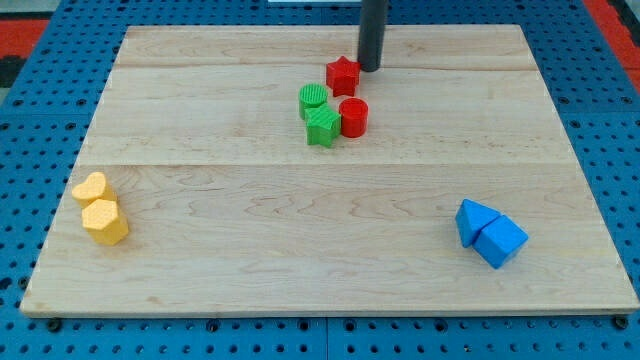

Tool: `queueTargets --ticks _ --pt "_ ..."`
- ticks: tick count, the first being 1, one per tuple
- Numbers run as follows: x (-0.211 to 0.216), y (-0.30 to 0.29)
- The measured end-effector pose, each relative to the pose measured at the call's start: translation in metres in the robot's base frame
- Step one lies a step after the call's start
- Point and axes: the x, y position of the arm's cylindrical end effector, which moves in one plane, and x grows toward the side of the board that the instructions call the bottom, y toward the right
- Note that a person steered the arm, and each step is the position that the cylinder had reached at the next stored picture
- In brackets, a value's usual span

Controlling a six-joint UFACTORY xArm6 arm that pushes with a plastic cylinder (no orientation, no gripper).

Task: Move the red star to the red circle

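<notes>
Your red star [342,75] sits just above the red circle [353,117] in the view, a narrow strip of board showing between them; contact cannot be confirmed. Your tip [369,68] stands at the star's upper-right edge, touching or nearly so. This rig carries no jaws, so there is none to report on.

Finding: the task looks nearly complete. What remains, in my judgement, is a short push down the view to close the gap.

Note the green circle [313,98] and green block [322,127] crowd the red circle's left side.
</notes>
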Motion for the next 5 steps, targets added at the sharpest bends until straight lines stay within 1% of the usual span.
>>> queueTargets --ticks 1,2,3,5 --pt "-0.023 -0.009" --pt "-0.015 -0.044" --pt "0.011 -0.038" --pt "-0.007 -0.004"
